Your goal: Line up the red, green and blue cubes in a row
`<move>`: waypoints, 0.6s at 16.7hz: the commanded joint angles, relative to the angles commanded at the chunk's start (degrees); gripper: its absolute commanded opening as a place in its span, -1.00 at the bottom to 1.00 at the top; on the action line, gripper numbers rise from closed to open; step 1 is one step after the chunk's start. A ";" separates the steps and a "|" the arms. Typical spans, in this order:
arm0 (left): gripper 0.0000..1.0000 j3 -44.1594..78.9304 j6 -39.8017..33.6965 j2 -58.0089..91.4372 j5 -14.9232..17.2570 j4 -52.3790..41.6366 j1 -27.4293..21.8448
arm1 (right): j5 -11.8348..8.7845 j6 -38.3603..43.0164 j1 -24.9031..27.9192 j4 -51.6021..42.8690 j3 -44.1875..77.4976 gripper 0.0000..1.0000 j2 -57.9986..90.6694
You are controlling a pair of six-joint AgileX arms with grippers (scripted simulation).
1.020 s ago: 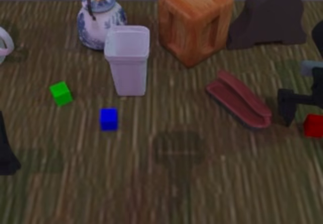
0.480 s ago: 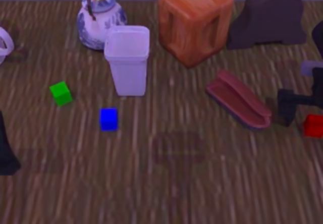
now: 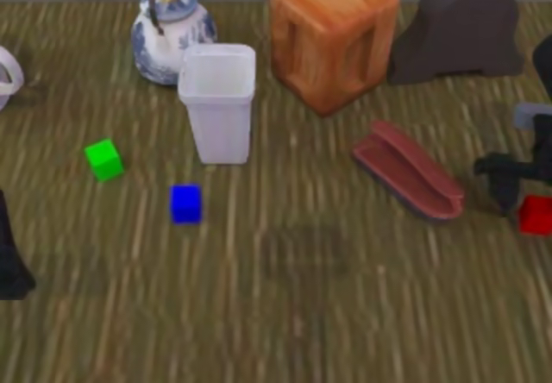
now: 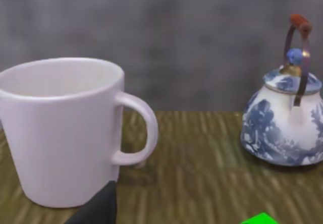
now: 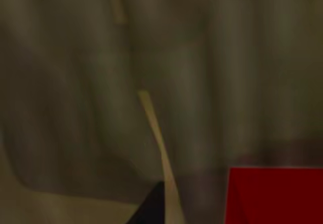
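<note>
The green cube (image 3: 103, 160) and the blue cube (image 3: 185, 204) lie apart on the left half of the mat. At the far right edge sits the red cube (image 3: 536, 214). My right gripper (image 3: 511, 195) hangs just left of it, open, one dark fingertip (image 5: 151, 206) a little apart from the red cube (image 5: 275, 196); the other finger is out of view. My left gripper (image 3: 9, 266) is parked at the left edge, open, with one fingertip (image 4: 98, 209) showing and a corner of the green cube (image 4: 262, 219) nearby.
A white bin (image 3: 217, 98) stands behind the blue cube, with a blue-and-white teapot (image 3: 168, 34), a large wooden box (image 3: 332, 34) and a dark rounded object (image 3: 457, 29) along the back. A reddish shoe (image 3: 410, 172) lies left of the right gripper. A white mug (image 4: 60, 128) stands at the far left.
My right gripper has shifted right, closer to the red cube. The cubes and the left arm have not moved.
</note>
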 joint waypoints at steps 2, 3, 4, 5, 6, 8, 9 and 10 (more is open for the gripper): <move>1.00 0.00 0.00 0.00 0.00 0.00 0.00 | 0.00 0.00 0.00 0.00 0.00 -0.96 0.00; 1.00 0.00 0.00 0.00 0.00 0.00 0.00 | 0.00 0.00 0.00 0.00 0.00 -1.00 0.00; 1.00 0.00 0.00 0.00 0.00 0.00 0.00 | 0.00 0.00 0.00 0.00 0.00 -1.00 0.00; 1.00 0.00 0.00 0.00 0.00 0.00 0.00 | 0.00 0.00 0.00 0.00 0.00 -1.00 0.00; 1.00 0.00 0.00 0.00 0.00 0.00 0.00 | 0.00 0.00 0.00 0.00 0.00 -1.00 0.00; 1.00 0.00 0.00 0.00 0.00 0.00 0.00 | 0.00 0.00 0.00 0.00 0.00 -1.00 0.00; 1.00 0.00 0.00 0.00 0.00 0.00 0.00 | 0.00 0.00 0.00 0.00 0.00 -1.00 0.00; 1.00 0.00 0.00 0.00 0.00 0.00 0.00 | 0.00 0.00 0.00 0.00 0.00 -1.00 0.00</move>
